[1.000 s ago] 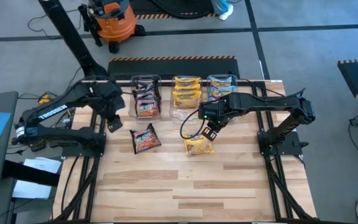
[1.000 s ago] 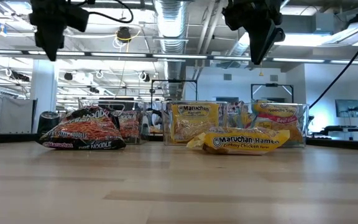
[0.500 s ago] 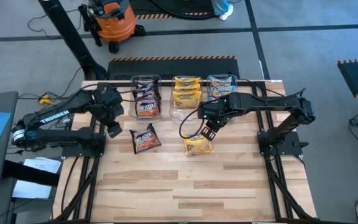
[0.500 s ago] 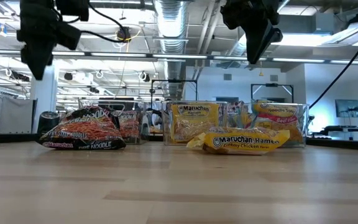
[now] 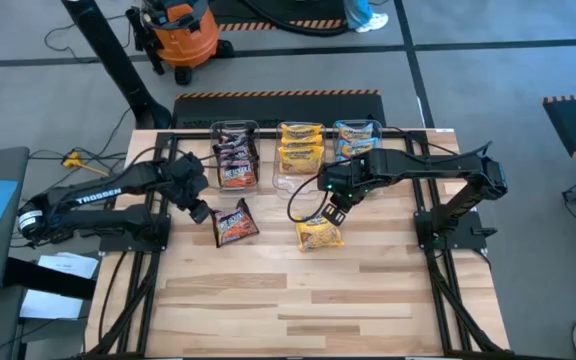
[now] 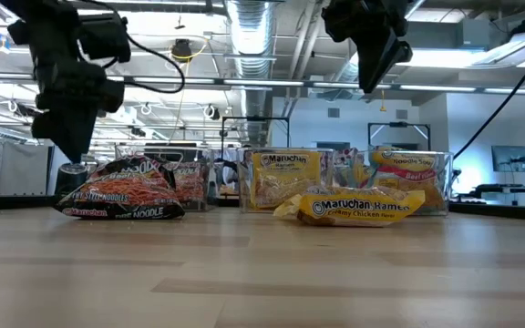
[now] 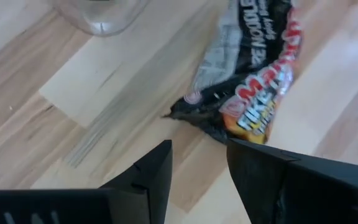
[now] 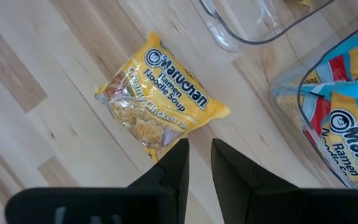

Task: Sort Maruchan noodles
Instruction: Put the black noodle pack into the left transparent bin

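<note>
— Left gripper? Fingers apart, empty, hanging above the dark maroon crinkly plastic ramen packet lying loose on the pale wooden table.

— Right gripper? Narrow gap, nothing clamped, above the yellow crinkly ramen packet near the clear plastic tubs. Height visible only from table level; overhead hides it.

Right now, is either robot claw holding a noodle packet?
No. The left gripper hangs open above the dark maroon crinkly noodle packet. The right gripper hangs empty over the yellow plastic noodle packet.
</note>
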`<action>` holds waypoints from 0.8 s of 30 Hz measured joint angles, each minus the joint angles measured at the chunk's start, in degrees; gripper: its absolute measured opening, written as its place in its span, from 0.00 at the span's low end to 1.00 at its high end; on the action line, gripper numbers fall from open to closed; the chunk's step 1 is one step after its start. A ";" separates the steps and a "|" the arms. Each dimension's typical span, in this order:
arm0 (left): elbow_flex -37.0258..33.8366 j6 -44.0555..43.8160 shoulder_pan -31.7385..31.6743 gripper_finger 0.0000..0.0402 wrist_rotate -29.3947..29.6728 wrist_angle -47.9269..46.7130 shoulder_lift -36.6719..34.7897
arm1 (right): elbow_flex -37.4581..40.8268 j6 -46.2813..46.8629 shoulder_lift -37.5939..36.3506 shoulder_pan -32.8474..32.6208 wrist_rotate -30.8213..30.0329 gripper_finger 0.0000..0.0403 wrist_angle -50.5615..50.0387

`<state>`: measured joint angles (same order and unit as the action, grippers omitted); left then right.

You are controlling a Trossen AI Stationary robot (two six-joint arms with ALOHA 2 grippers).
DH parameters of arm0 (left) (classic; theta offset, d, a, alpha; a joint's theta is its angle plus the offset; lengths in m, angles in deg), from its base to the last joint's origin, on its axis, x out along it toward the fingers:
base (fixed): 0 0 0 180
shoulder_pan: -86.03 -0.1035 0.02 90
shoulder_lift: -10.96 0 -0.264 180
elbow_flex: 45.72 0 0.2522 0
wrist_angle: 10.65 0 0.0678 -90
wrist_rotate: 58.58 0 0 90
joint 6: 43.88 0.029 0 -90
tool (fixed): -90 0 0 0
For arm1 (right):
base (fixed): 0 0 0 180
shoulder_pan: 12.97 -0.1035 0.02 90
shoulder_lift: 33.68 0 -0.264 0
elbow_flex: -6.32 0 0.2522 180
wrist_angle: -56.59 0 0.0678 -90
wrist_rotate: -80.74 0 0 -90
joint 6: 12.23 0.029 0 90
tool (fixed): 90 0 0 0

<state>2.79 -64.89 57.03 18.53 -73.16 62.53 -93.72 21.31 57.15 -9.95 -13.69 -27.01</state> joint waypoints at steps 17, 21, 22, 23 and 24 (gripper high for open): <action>-7.21 -7.19 -0.04 0.35 2.72 11.80 0.07 | 0.00 -0.08 0.00 0.00 0.07 0.23 0.70; -9.24 -7.76 -0.04 0.35 0.29 15.91 0.06 | 0.00 -0.44 0.00 -0.04 0.11 0.23 0.79; -9.88 -8.27 -0.04 0.35 -0.82 17.09 0.07 | 0.00 -0.46 0.00 -0.04 0.11 0.23 0.93; -10.40 -8.75 -0.04 0.35 -1.92 18.00 0.07 | 0.00 -0.56 0.00 -0.07 0.12 0.23 1.14; -10.90 -9.13 -0.04 0.35 -2.88 19.17 0.07 | 0.00 -0.55 0.00 -0.07 0.14 0.23 1.33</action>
<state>-8.11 -74.02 56.99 15.65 -53.99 62.60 -93.72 20.75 57.15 -10.01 -13.55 -25.68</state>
